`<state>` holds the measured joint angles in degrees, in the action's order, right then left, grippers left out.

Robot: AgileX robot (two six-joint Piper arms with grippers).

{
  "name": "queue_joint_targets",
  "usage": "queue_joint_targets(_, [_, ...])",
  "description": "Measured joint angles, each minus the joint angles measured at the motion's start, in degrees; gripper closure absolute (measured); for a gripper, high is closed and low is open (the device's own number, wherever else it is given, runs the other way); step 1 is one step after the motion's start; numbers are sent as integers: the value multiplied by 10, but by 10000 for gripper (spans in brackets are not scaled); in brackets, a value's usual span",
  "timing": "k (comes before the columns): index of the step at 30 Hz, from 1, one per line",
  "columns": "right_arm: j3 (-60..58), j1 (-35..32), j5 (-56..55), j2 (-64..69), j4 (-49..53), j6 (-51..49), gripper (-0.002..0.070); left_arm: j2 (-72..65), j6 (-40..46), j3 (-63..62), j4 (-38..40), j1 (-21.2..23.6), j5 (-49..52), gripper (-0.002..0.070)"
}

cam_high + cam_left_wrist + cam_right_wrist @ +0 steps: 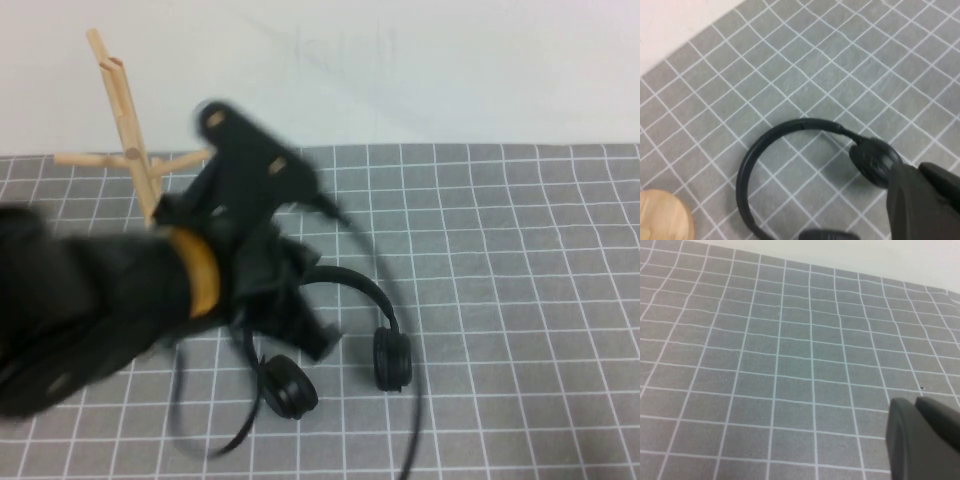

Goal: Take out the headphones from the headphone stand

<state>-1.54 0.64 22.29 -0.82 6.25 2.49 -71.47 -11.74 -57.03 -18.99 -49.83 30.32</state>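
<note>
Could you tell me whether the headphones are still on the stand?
Off: the headphones lie on the mat by the left gripper.

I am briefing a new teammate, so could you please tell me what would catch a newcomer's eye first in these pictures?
The blurred black left arm fills the left of the high view, its left hand low beside the headphones, which lie flat on the grey gridded mat, off the stand. The wooden headphone stand rises bare behind the arm. The right hand shows only in its own wrist view, over bare mat.
</note>
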Motion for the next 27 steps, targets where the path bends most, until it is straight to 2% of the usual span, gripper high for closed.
queue_joint_targets(4, [0,0,0,0,0,0,683,56,0,54,-17,0,-13,677])
queue_joint_targets(11, [0,0,0,0,0,0,683,68,-4,64,-57,0,13,678])
queue_joint_targets(19, [0,0,0,0,0,0,683,88,-105,78,-108,5,51,678])
queue_joint_targets(22, [0,0,0,0,0,0,683,136,-97,124,-82,35,0,678])
queue_joint_targets(24, [0,0,0,0,0,0,683,175,-73,169,-32,77,-50,678])
queue_joint_targets(27, [0,0,0,0,0,0,683,239,2,248,44,165,-147,678])
